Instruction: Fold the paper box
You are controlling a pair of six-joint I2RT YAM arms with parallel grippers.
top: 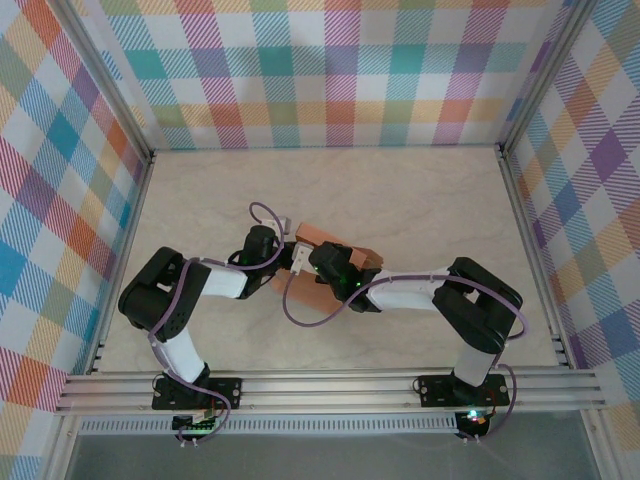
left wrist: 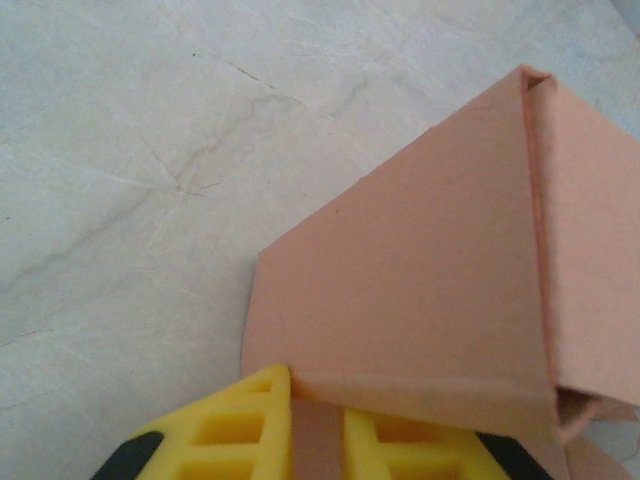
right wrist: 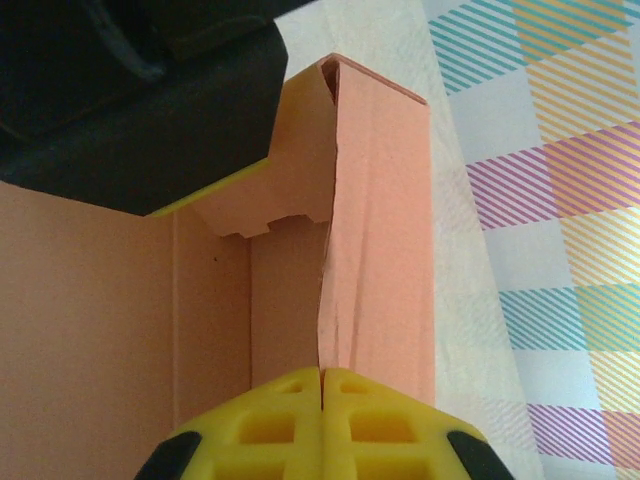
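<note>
The salmon-orange paper box (top: 320, 237) sits partly folded at the middle of the table, with both arms meeting over it. In the left wrist view a broad raised panel of the box (left wrist: 420, 280) leans over the yellow fingers, and my left gripper (left wrist: 318, 392) is part open around a strip of its card at the lower edge. In the right wrist view my right gripper (right wrist: 323, 374) is shut on the thin edge of an upright side wall (right wrist: 385, 230). The left gripper's black body (right wrist: 140, 90) looms over a notched flap (right wrist: 290, 170) inside the box.
The table top (top: 420, 190) is pale and marbled. Plaid cloth walls (top: 320, 70) on metal posts close off the back and both sides. A metal rail (top: 330, 388) carries the arm bases along the near edge. A purple cable (top: 300, 310) loops beside the box.
</note>
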